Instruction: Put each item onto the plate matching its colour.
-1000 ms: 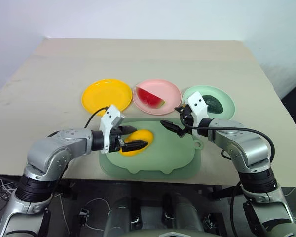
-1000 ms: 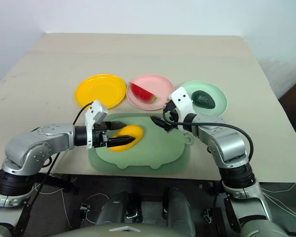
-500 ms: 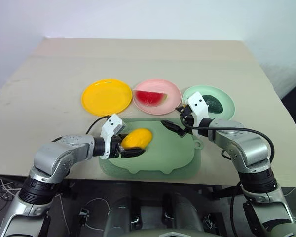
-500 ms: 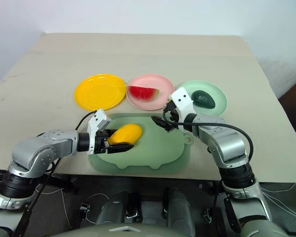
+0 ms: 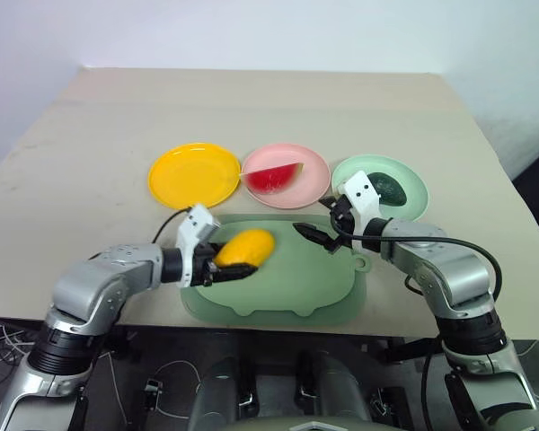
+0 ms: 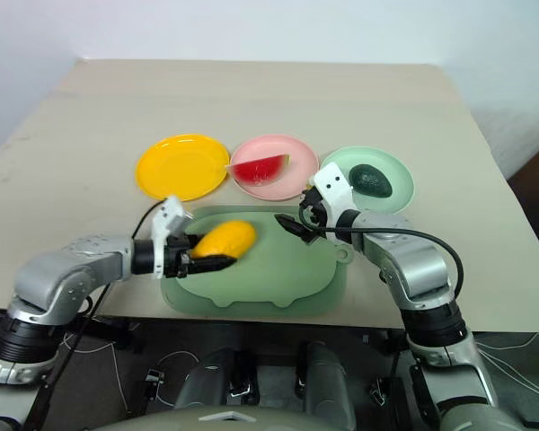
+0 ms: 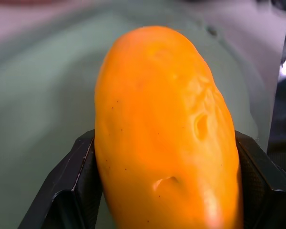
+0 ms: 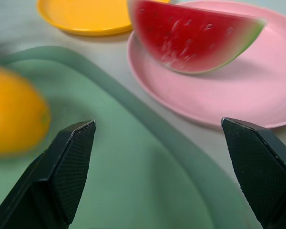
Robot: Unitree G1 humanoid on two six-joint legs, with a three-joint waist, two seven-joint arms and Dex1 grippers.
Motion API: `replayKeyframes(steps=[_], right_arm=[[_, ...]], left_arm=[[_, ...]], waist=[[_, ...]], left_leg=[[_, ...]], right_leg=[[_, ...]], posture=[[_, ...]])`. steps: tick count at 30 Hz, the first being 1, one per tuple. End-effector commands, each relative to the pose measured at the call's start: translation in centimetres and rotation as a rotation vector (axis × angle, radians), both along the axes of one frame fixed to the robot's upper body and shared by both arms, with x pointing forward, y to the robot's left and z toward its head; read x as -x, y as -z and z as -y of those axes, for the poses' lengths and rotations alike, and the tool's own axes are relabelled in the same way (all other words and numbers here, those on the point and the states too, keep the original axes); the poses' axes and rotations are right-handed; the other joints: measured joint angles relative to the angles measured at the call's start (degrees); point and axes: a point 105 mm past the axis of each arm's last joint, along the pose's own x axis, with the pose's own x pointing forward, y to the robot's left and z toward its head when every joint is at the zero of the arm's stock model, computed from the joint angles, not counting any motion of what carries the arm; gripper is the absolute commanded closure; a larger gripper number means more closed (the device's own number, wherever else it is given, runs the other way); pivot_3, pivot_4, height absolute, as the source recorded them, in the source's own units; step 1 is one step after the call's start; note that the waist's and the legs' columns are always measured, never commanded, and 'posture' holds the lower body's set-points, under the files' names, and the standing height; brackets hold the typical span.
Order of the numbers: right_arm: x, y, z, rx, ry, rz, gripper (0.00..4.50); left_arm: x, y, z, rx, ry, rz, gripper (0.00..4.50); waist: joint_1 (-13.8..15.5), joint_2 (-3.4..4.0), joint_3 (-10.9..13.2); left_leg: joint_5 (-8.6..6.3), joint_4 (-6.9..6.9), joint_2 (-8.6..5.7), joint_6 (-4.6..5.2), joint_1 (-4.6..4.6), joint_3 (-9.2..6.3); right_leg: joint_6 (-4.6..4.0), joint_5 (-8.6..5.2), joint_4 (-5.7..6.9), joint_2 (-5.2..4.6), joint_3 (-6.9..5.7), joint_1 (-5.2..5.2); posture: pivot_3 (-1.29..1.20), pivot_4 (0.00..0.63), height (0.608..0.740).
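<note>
The two head cameras looked forward and down from above the near edge of the beige rectangular table (image 5: pixel 278 108), taking in its whole top; both shared the same scene with a slight sideways offset. The left wrist camera faced along its fingers, very close to the yellow oval toy mango (image 7: pixel 167 133). The right wrist camera looked low across the pale green rounded-rectangular tray (image 8: pixel 133 191) toward the pink round plastic plate (image 8: pixel 238 100), which the head views also covered.
</note>
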Motion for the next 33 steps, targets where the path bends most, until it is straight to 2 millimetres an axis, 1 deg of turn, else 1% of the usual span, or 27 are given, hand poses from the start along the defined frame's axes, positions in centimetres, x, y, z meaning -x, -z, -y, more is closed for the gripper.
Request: replayKeyframes(steps=[1,3,5,8,11,15,19,24,27,30,32,33], right_arm=[[1.5,-3.0,-0.4,-0.092,-0.083,0.118,0.0],[2.7,-4.1,-0.6,-0.148,-0.141,0.173,0.0],[3.5,-4.3,-0.6,-0.169,-0.175,0.184,0.0],[4.3,-4.1,-0.6,-0.18,-0.218,0.175,0.0],[4.9,-3.9,-0.9,-0.192,-0.262,0.158,0.0],[4.7,-3.8,-1.1,-0.168,-0.258,0.164,0.0],[4.4,-3.8,-1.1,-0.146,-0.241,0.172,0.0],[4.4,-4.0,-1.3,-0.133,-0.23,0.181,0.0],[4.3,-4.2,-1.4,-0.129,-0.223,0.185,0.0],[4.1,-4.3,-1.3,-0.124,-0.214,0.19,0.0],[4.0,-4.4,-1.3,-0.123,-0.211,0.191,0.0],[4.0,-4.4,-1.2,-0.123,-0.209,0.192,0.0]], left_arm=[[-1.7,-3.6,-3.0,0.035,-0.128,0.142,1.47],[-3.1,-5.0,-4.9,0.058,-0.235,0.19,1.47],[-4.2,-6.0,-6.4,0.079,-0.313,0.227,1.47],[-5.9,-6.7,-7.8,0.056,-0.408,0.28,1.47],[-8.7,-6.6,-8.9,0.005,-0.518,0.313,1.47],[-11.2,-5.9,-9.0,-0.066,-0.583,0.3,1.47],[-12.9,-5.3,-8.5,-0.048,-0.58,0.244,1.47],[-15.2,-3.7,-7.8,-0.106,-0.581,0.216,1.47],[-16.0,-3.2,-7.6,-0.095,-0.598,0.196,1.47],[-16.1,-3.1,-7.0,-0.097,-0.547,0.207,1.47],[-16.3,-3.1,-7.2,-0.104,-0.559,0.216,1.47],[-16.4,-3.2,-7.4,-0.113,-0.567,0.23,0.73]], waist=[[-0.02,0.0,0.0],[0.09,0.0,0.0],[0.12,-0.01,0.0],[0.16,-0.01,0.0],[0.28,-0.03,0.01],[0.18,-0.04,0.02],[0.1,-0.07,0.03],[0.06,-0.09,0.05],[0.08,-0.11,0.06],[-0.02,-0.12,0.07],[-0.04,-0.13,0.08],[-0.04,-0.13,0.08]], left_leg=[[0.0,0.0,0.0,0.0,0.0,0.0],[0.0,0.0,0.0,0.0,0.02,0.0],[-0.01,0.0,0.0,0.02,0.03,-0.01],[-0.02,0.0,-0.01,0.04,0.05,-0.02],[-0.03,0.01,-0.02,0.05,0.07,-0.03],[-0.05,0.02,-0.02,0.09,0.07,-0.03],[-0.05,0.03,-0.02,0.1,0.05,-0.02],[-0.05,0.04,-0.01,0.1,0.05,-0.02],[-0.05,0.07,-0.01,0.1,0.02,-0.02],[-0.06,0.1,-0.01,0.13,0.01,-0.02],[-0.06,0.1,0.0,0.13,-0.01,-0.02],[-0.06,0.11,0.0,0.13,-0.01,-0.02]], right_leg=[[0.02,0.0,0.0,0.0,0.0,0.0],[0.13,-0.04,0.0,0.01,0.0,0.03],[0.21,-0.02,-0.02,0.01,-0.02,0.07],[0.23,0.0,-0.07,0.01,-0.04,0.13],[0.18,0.0,-0.08,0.0,-0.05,0.16],[0.06,0.12,-0.09,0.0,-0.05,0.18],[0.08,0.12,-0.07,0.02,-0.06,0.15],[0.08,0.12,-0.05,0.02,-0.07,0.13],[0.08,0.12,-0.05,0.0,-0.08,0.12],[0.08,0.12,-0.04,0.0,-0.08,0.11],[0.08,0.13,-0.02,0.01,-0.08,0.07],[0.08,0.12,0.0,0.01,-0.08,0.07]], posture=[[0.0,0.15,0.696],[0.0,0.15,0.696],[0.0,0.15,0.696],[0.0,0.15,0.696],[0.0,0.15,0.696],[0.0,0.15,0.696],[0.0,0.15,0.696],[0.0,0.15,0.696],[0.0,0.15,0.696],[0.0,0.15,0.696],[0.0,0.15,0.696],[0.0,0.15,0.696]])
